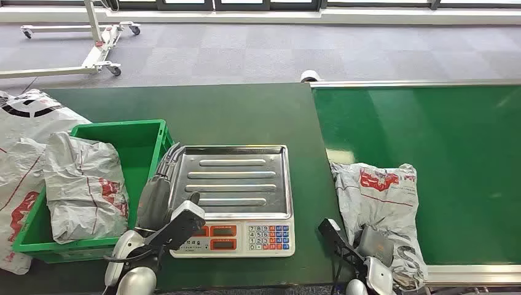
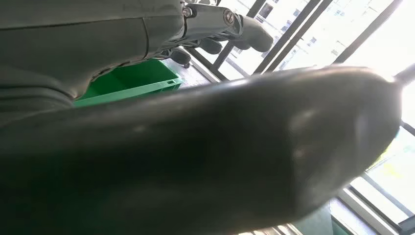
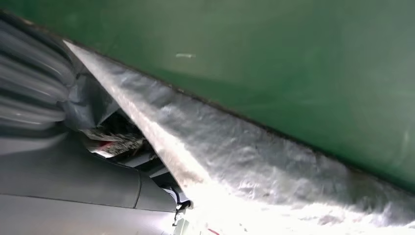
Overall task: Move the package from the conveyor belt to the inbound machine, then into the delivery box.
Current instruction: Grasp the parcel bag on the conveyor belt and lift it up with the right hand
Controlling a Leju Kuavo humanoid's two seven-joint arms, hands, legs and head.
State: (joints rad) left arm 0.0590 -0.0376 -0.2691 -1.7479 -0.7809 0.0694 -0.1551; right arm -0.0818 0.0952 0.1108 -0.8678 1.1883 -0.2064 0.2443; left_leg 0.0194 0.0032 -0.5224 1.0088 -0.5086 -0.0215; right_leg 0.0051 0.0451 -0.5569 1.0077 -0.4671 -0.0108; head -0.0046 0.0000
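Observation:
A crumpled grey-white package (image 1: 379,195) with red print lies at the near left edge of the green conveyor belt (image 1: 442,153). My right hand (image 1: 375,244) is on its near end, thumb laid over the top, gripping it. In the right wrist view the package (image 3: 254,161) fills the space beside my hand (image 3: 63,161), against the belt (image 3: 274,58). The inbound machine, a scale with a bare steel tray (image 1: 236,181) and a keypad, sits left of the belt. My left hand (image 1: 161,184) hovers at the tray's left edge, fingers stretched out and holding nothing. The green delivery box (image 1: 138,136) holds one package (image 1: 83,184).
More grey packages (image 1: 24,141) are piled left of the box. A white wheeled frame (image 1: 98,43) stands on the grey carpet beyond the table. In the left wrist view my thumb (image 2: 220,161) looms large, with the green box (image 2: 142,78) behind it.

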